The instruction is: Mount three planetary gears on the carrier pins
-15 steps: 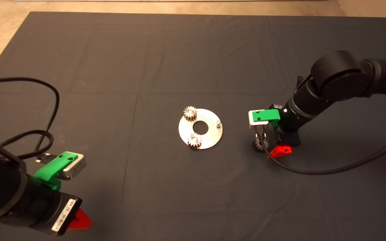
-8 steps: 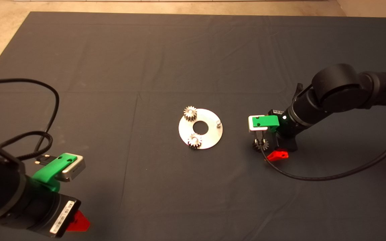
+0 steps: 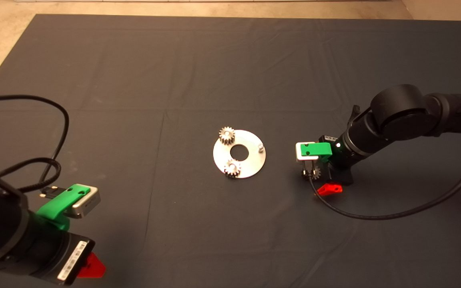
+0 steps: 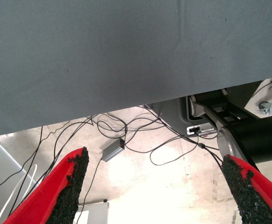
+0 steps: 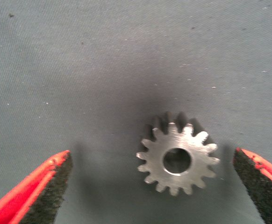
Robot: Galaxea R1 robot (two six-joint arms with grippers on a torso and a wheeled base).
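A shiny round carrier disc (image 3: 250,164) lies at the mat's middle. Two planetary gears (image 3: 227,135) (image 3: 232,168) sit on its carrier pins, and one pin (image 3: 260,147) stands bare. The third gear (image 3: 315,172) lies flat on the mat right of the disc, partly hidden under my right gripper (image 3: 320,180). In the right wrist view that gear (image 5: 177,158) lies between the open gripper's (image 5: 151,156) pads, nearer one pad and touching neither. My left gripper (image 4: 157,163) waits open at the mat's lower left with nothing in it.
A black cable (image 3: 374,216) loops over the mat below the right arm. Another cable (image 3: 54,132) curls above the left arm. Past the mat's edge, the left wrist view shows floor with loose cables (image 4: 126,140).
The right arm has sunk lower, bringing its gripper down around the loose gear on the mat. The left gripper has drifted slightly toward the lower edge.
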